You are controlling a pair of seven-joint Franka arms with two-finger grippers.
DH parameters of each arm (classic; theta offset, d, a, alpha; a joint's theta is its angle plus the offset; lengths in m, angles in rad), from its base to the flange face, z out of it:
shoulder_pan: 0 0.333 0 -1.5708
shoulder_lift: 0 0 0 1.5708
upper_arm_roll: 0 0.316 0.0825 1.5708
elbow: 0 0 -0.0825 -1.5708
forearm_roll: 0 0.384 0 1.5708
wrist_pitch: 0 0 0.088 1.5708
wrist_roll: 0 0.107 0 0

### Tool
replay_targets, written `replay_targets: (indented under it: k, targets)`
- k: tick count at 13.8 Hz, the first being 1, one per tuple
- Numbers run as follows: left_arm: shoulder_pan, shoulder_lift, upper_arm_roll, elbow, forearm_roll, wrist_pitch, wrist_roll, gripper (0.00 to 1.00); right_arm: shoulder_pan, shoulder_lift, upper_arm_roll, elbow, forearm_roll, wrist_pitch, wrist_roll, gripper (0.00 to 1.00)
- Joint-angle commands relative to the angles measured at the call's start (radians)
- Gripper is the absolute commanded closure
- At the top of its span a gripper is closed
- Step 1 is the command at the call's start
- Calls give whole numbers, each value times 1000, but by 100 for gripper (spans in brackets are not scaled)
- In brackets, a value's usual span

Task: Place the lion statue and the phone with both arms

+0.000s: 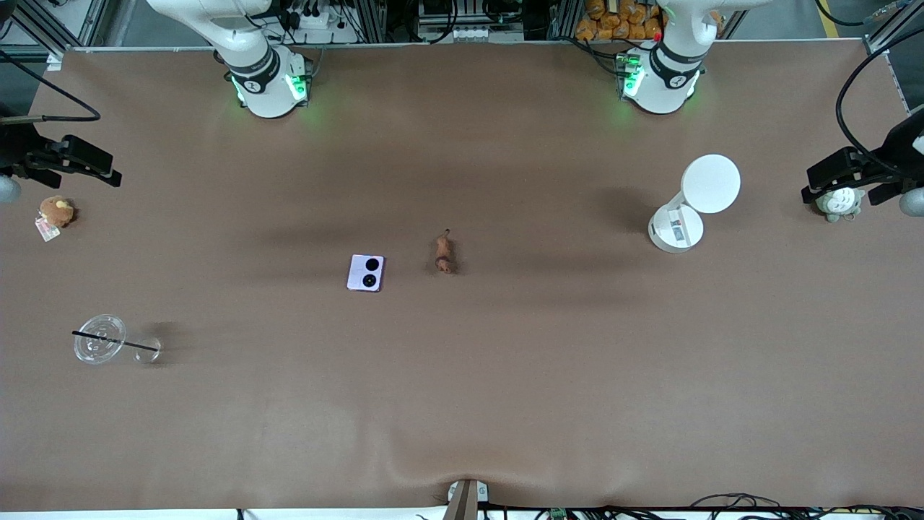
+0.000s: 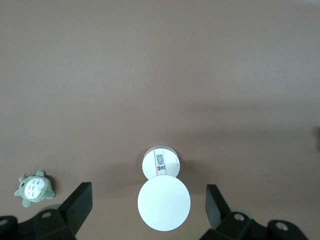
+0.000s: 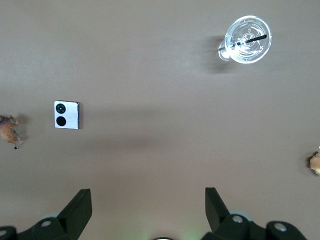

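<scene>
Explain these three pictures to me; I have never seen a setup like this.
Two white robot arms stand at a brown table. The big picture looks down from across it; the other two come from cameras on each arm's wrist. The left hand hangs open over a white round-headed lamp; the right hand hangs open over bare table. Neither holds anything. Mid-table lie a lilac phone and, beside it, a small brown lion statue. Also there: a clear cup with a straw, a brown plush toy and a grey-white plush toy.
</scene>
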Motion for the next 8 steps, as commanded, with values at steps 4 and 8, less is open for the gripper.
replay_targets:
  k: [4,8]
  targets:
    - [0,-5,-1,8,-2,-12,4,0,3,-3,0,1,-9,1,7,0]
    - [-5,2,-1,5,-17,-12,10,0,7,-1,2,1,-9,6,9,0]
